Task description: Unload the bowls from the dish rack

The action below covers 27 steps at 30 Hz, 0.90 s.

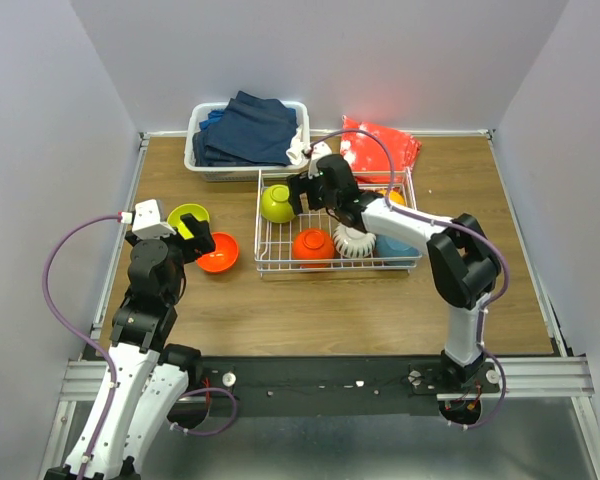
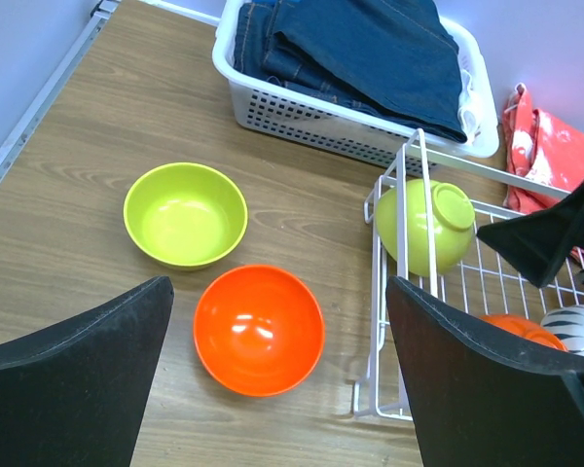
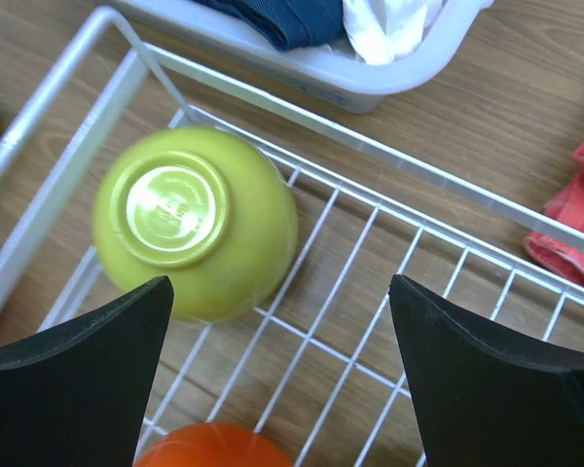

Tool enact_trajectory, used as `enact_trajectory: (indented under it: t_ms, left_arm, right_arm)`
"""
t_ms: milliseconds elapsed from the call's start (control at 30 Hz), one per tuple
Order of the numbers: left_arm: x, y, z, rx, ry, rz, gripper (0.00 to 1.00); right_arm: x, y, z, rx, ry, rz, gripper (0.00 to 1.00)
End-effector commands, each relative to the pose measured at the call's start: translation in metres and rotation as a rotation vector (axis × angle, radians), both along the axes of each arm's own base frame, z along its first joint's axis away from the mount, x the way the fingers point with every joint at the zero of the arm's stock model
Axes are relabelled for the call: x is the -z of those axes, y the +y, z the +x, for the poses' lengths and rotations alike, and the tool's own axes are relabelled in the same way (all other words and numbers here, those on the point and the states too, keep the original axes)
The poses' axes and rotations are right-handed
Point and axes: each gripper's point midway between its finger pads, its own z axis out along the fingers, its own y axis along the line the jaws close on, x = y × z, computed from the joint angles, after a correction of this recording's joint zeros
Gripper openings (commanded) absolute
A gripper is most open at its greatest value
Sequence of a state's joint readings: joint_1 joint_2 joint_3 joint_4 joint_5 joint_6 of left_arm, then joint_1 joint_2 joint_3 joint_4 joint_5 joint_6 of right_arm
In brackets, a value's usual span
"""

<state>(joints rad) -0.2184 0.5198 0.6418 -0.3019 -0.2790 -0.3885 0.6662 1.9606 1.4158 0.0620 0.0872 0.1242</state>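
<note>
The white wire dish rack (image 1: 263,262) holds a lime green bowl (image 1: 277,203) upside down at its far left, a red-orange bowl (image 1: 312,245), a white ribbed bowl (image 1: 354,241), a teal bowl (image 1: 395,248) and a yellow-orange bowl (image 1: 395,197), mostly hidden by the right arm. A lime green bowl (image 1: 187,218) and a red-orange bowl (image 1: 218,252) sit upright on the table left of the rack. My right gripper (image 3: 280,321) is open above the rack, beside the upturned green bowl (image 3: 195,222). My left gripper (image 2: 273,360) is open and empty above the red-orange bowl (image 2: 259,329).
A perforated white basket of dark blue clothes (image 1: 246,135) stands behind the rack. A red-orange bag (image 1: 380,146) lies at the back right. Grey walls enclose the table on three sides.
</note>
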Motion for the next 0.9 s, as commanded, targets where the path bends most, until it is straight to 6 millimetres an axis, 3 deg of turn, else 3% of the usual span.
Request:
enact_trajectory:
  t_ms: [0, 133, 333, 600, 867]
  left_arm:
    - [0.0, -0.004, -0.002, 0.025, -0.002, 0.007, 0.99]
    - [0.0, -0.004, -0.002, 0.025, -0.002, 0.007, 0.99]
    - [0.0, -0.004, -0.002, 0.027, -0.004, 0.009, 0.99]
    - [-0.002, -0.005, -0.004, 0.031, -0.013, 0.009, 0.99]
    - [-0.002, -0.005, -0.005, 0.029, -0.017, 0.009, 0.99]
  right_arm:
    - [-0.042, 0.01, -0.011, 0.018, 0.073, 0.269, 1.0]
    - [-0.049, 0.013, -0.012, 0.027, 0.166, 0.439, 1.0]
    - [-0.038, 0.027, -0.009, 0.067, 0.341, 0.602, 1.0]
    - [-0.015, 0.035, -0.003, 0.127, 0.495, 0.671, 1.0]
    - [0.015, 0.037, -0.002, 0.167, 0.602, 0.62, 1.0]
